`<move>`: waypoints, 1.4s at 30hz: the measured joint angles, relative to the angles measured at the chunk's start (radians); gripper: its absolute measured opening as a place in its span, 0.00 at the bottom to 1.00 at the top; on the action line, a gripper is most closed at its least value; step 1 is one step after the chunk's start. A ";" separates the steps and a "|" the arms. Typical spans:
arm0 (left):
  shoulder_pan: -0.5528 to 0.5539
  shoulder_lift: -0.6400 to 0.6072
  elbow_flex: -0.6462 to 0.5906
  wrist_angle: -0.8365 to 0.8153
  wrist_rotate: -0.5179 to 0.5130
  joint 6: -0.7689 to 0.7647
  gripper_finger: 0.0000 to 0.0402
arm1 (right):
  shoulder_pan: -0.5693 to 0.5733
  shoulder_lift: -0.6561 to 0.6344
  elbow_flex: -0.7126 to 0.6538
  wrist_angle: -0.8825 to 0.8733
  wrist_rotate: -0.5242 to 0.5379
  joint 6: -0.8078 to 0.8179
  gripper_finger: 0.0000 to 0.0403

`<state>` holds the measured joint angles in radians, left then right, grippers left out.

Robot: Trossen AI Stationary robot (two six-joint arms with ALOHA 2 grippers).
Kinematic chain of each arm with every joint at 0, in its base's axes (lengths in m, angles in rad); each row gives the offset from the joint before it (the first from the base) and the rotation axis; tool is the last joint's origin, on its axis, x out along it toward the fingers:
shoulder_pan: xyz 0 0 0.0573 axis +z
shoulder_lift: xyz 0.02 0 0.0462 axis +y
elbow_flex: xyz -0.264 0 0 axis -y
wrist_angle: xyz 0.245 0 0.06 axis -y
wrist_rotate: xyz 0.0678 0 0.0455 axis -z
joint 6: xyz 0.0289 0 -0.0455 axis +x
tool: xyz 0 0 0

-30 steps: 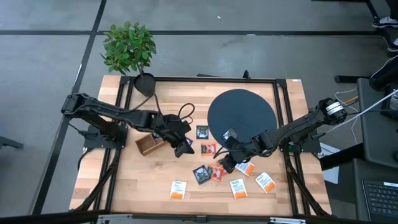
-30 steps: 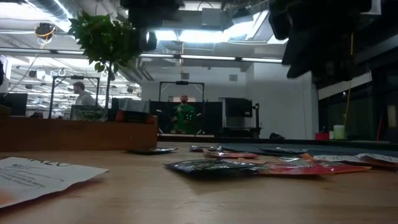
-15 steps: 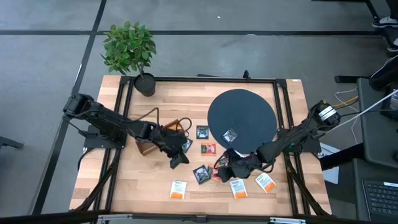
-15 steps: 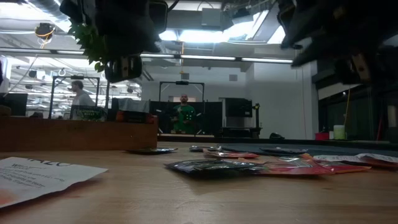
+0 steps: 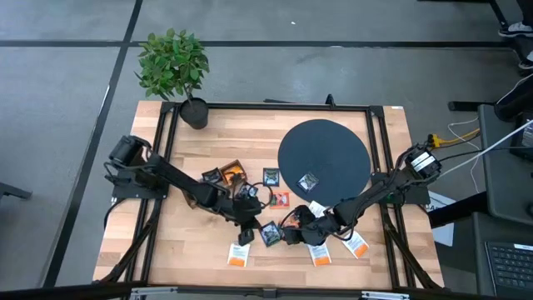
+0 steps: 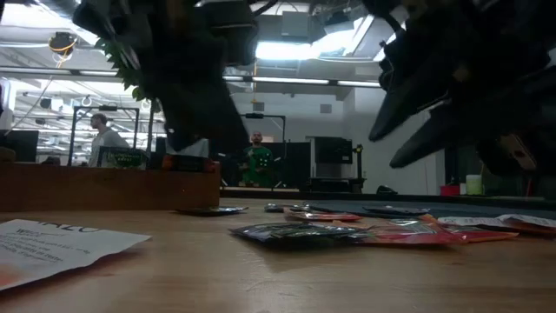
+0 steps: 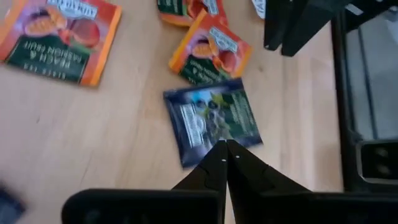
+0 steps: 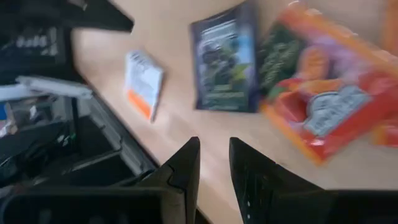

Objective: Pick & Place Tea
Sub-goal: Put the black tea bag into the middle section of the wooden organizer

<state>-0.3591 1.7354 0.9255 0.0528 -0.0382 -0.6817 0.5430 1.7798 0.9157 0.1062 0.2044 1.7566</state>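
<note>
Swinging in over the front of the table, both arms have come down from mid-table toward the loose tea. Left gripper (image 7: 225, 148) has gone from apart to fully together, tips touching, holding nothing, poised just over the near edge of the dark sachet (image 7: 211, 119). Right gripper (image 8: 213, 163) sits just beside that same sachet, fingers a little apart, empty. Red-orange sachets (image 5: 277, 198) lie touching and beside it, white ones (image 5: 239, 253) along the front edge. Judgement: nothing picked yet; both arms converge on one sachet, so collision risk. Box (image 5: 231, 172) farther back, one sachet (image 5: 309, 180) on the disc (image 5: 323, 160).
</note>
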 joint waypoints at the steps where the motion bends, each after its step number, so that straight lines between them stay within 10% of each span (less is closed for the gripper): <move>1: -0.001 0.017 0.010 0.004 -0.007 0.001 0.01 | 0.000 0.000 0.000 -0.016 0.008 0.012 0.22; 42: 0.018 0.187 0.026 0.070 -0.012 -0.239 0.01 | 0.000 0.157 0.002 0.131 -0.017 0.115 0.22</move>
<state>-0.3412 1.9226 0.9512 0.1226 -0.0498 -0.9210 0.5426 1.9370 0.9173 0.2370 0.1873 1.8712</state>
